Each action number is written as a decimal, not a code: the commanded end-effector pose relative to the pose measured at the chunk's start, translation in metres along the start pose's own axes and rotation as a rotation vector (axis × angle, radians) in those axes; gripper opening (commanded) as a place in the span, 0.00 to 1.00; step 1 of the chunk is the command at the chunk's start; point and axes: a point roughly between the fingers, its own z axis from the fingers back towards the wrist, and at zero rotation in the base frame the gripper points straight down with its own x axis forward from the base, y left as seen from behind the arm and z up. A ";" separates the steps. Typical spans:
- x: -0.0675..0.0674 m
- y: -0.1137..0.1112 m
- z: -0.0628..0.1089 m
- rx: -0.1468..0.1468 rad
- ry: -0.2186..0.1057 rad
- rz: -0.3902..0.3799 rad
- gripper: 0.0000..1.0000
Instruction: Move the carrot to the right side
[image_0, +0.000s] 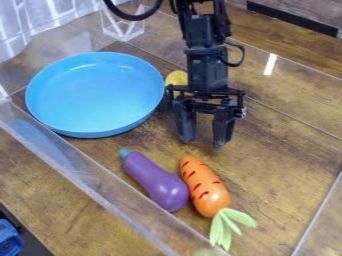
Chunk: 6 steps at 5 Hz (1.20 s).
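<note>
The orange carrot (203, 187) with dark stripes lies on the wooden table near the front, its light green top (231, 225) pointing toward the front edge. It rests right beside the purple eggplant (152, 181), which is on its left. My gripper (205, 136) hangs above and behind the carrot with its fingers spread open and nothing between them. It is clear of the carrot, a short way off.
A blue plate (91, 93) sits at the left. A yellow lemon (175, 80) peeks out behind my arm at the plate's right rim. Clear plastic walls (74, 160) ring the work area along the front and right.
</note>
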 end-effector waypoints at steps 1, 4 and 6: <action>0.007 -0.010 0.012 0.020 -0.048 -0.026 1.00; 0.012 -0.011 0.008 0.037 -0.061 0.000 0.00; 0.011 -0.012 0.007 0.050 -0.064 -0.017 0.00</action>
